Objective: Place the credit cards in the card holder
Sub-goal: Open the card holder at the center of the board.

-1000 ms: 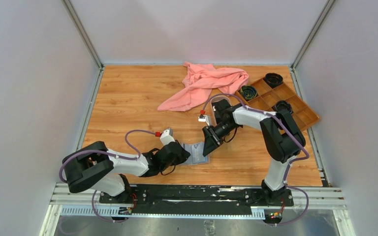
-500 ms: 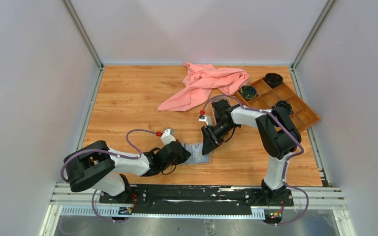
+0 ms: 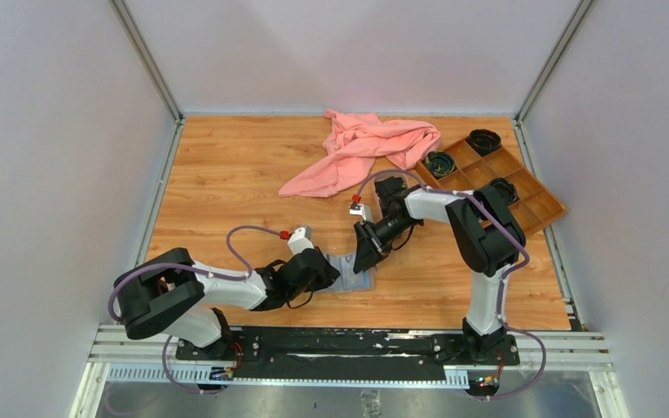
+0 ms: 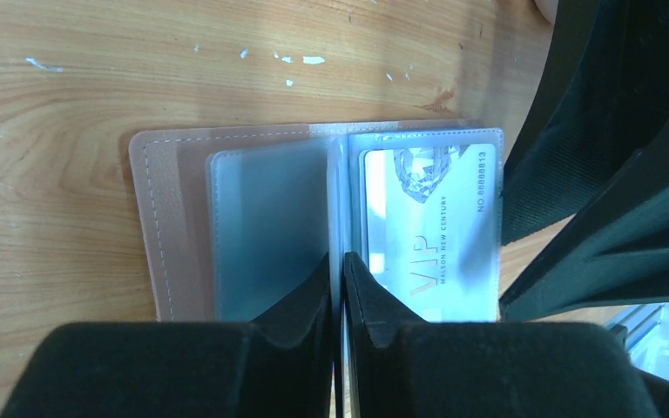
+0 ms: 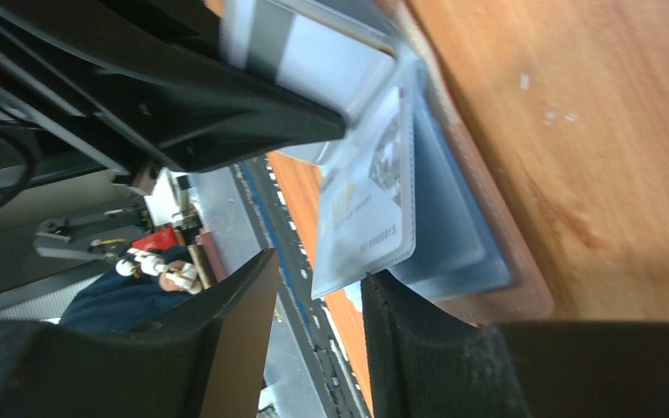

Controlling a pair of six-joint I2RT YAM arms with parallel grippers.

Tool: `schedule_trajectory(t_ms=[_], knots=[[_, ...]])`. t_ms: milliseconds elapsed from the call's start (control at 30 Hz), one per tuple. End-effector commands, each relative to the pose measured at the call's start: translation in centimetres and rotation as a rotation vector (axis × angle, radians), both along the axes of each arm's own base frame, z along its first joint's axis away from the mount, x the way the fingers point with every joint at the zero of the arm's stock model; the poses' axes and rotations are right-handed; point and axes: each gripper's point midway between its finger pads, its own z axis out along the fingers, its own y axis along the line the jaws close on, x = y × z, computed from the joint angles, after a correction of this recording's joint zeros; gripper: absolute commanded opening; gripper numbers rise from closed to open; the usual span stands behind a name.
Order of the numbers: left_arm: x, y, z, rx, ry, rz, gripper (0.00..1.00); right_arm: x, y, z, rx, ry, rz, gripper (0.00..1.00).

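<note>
The card holder (image 3: 354,273) lies open on the wood near the front, its pinkish-tan cover (image 4: 152,218) flat and its grey-blue sleeves fanned up. A pale credit card printed "VIP" (image 4: 435,235) sits inside a clear sleeve on the right half. My left gripper (image 4: 341,272) is shut on the thin edge of a sleeve at the holder's spine. My right gripper (image 5: 318,292) stands open at the holder's right edge, with the corner of the carded sleeve (image 5: 361,218) just beyond its fingertips and nothing clamped. In the top view the right gripper (image 3: 366,252) hovers over the holder's far right side.
A crumpled pink cloth (image 3: 361,148) lies at the back centre. A brown compartment tray (image 3: 527,192) at the back right holds dark round pots (image 3: 440,162). Grey walls close in the table on three sides.
The right arm has shifted slightly left and away over the holder. The left wrist has edged a little forward, still gripping the sleeve.
</note>
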Motion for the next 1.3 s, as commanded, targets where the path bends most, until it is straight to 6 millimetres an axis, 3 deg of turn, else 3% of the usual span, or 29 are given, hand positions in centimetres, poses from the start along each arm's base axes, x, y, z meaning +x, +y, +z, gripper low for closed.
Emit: schedule_trajectory(t_ms=[0,133,567,1000,1267], knots=[[-0.7,0.1,-0.5,0.054,0.010,-0.060,0.17,-0.3,1.7,3.2,0.167,0.090,0.013,0.43],[-0.8,0.2,0.5,0.028,-0.012,-0.066,0.33,-0.4,2.3,4.6,0.245,0.132,0.017,0.42],[-1.6,0.3,3.1,-0.034,-0.071,-0.129,0.75,0.5,3.5,3.3,0.237,0.269,-0.025,0.42],[-1.8,-0.8,4.3,-0.043,-0.097,-0.197,0.87,0.0,4.4,4.1,0.258,0.331,-0.017,0.42],[-1.8,-0.3,5.2,-0.071,-0.123,-0.184,0.92,-0.4,4.5,3.9,0.246,0.338,-0.013,0.41]])
